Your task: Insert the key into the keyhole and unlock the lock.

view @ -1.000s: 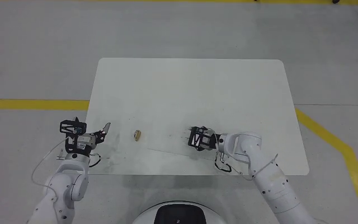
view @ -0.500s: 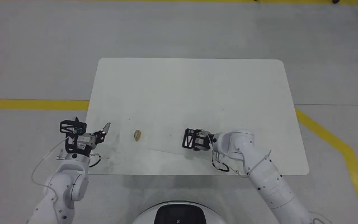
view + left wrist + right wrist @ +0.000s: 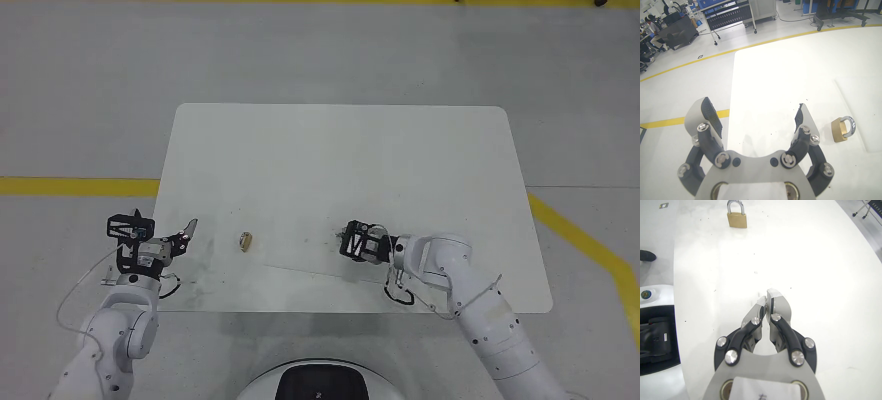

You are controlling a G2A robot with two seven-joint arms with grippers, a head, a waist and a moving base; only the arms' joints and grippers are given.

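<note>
- The right gripper (image 3: 766,295) is low over the tabletop (image 3: 400,150), near its front edge. Its fingers are pressed together on a thin metal piece, seemingly the key (image 3: 766,307).
- The brass lock (image 3: 245,241) rests on the tabletop well apart from that gripper, straight ahead of its fingertips.
- Beyond it, the left gripper (image 3: 753,104) is at the tabletop's left edge, fingers spread wide, with the lock just beside one finger.

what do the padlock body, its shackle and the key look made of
Padlock body: brass by its look, a matte golden-yellow block.
Shackle: steel or chrome plate, silvery with bright glints.
Key: probably metal, a thin silvery edge pinched in the right gripper; too little shows to be sure.
</note>
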